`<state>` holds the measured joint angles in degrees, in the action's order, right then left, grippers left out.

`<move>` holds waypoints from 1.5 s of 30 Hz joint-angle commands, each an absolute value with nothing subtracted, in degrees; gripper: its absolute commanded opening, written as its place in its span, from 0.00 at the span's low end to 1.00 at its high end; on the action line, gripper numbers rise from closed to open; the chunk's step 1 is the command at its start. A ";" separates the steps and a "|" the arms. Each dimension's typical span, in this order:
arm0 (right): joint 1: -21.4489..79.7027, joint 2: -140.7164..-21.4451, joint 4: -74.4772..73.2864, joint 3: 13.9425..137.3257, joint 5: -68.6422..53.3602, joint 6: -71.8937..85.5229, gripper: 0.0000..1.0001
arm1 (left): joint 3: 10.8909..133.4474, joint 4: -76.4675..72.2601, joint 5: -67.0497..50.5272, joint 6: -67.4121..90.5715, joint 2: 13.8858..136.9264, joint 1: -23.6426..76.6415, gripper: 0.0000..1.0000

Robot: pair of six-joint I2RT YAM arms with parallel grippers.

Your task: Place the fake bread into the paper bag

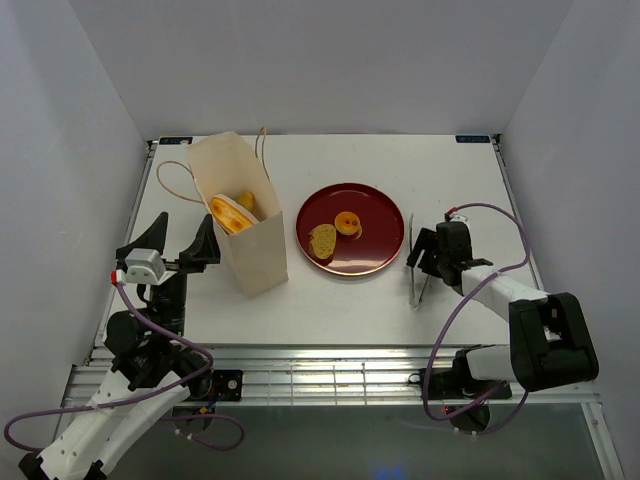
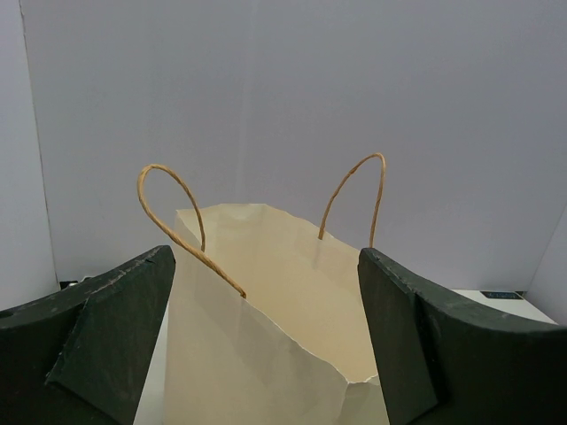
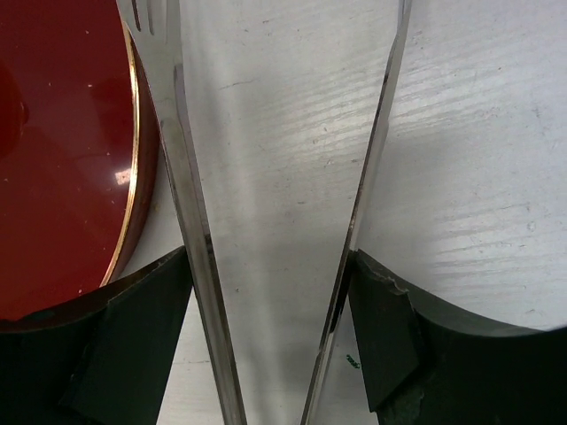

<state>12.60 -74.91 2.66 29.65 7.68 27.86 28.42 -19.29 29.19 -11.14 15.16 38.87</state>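
A white table (image 1: 450,170) stands between plain white walls. On the round dark-red plate (image 1: 399,222) lie a toasted toy bread slice (image 1: 322,241) and a small ring donut (image 1: 347,222); other pieces already sit in the tall beige paper bag (image 1: 250,255). The right gripper (image 1: 428,258) is nearer. The bread lies to its left. Its fingers stand apart (outside the metal tongs (image 3: 190,221), not squeezing), whose long axis runs beside the rim. The left gripper (image 1: 180,240) is spread wide, empty, beside the bag.

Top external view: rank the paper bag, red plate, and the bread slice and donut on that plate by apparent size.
1. paper bag
2. red plate
3. bread slice
4. donut
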 commanded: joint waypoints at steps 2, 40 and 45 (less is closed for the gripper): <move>11.69 -75.76 2.37 31.73 6.95 27.16 0.75 | 28.39 -19.07 29.18 -11.51 15.56 39.29 0.95; 11.60 -65.47 -20.56 70.12 -0.27 16.96 0.90 | 55.61 7.01 38.84 2.10 35.14 39.29 0.98; 13.09 -65.39 -21.18 73.56 5.00 16.35 0.90 | 62.21 16.24 42.71 6.23 41.21 39.29 0.98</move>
<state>12.32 -65.23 -18.52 71.20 1.23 17.89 58.24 6.94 39.42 2.44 37.78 39.11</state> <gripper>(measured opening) 0.904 0.979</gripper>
